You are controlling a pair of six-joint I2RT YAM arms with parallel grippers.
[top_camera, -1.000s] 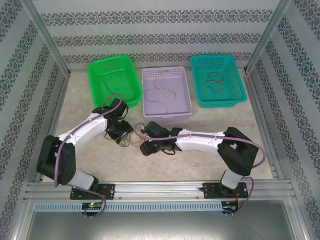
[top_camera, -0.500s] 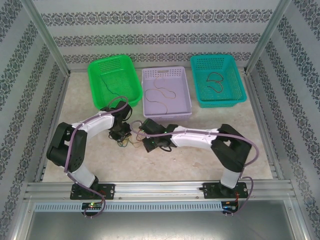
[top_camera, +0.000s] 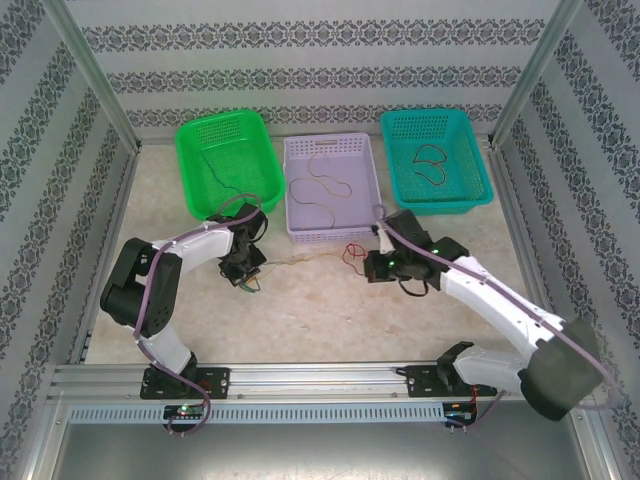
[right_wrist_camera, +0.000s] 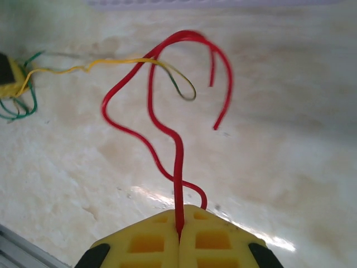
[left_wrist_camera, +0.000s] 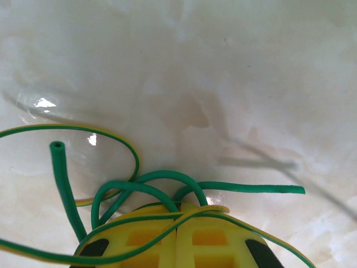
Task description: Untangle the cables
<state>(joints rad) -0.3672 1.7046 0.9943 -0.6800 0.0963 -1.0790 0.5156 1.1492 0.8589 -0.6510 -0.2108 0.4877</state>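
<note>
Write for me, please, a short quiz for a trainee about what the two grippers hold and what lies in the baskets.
1. True or false: the right gripper is shut on the red cable.
2. The left gripper is shut on: A) the green cable; B) a brown cable; C) nothing.
3. How many of the green basket, purple basket and teal basket hold a cable?
Key: 1 true; 2 A; 3 all three.
</note>
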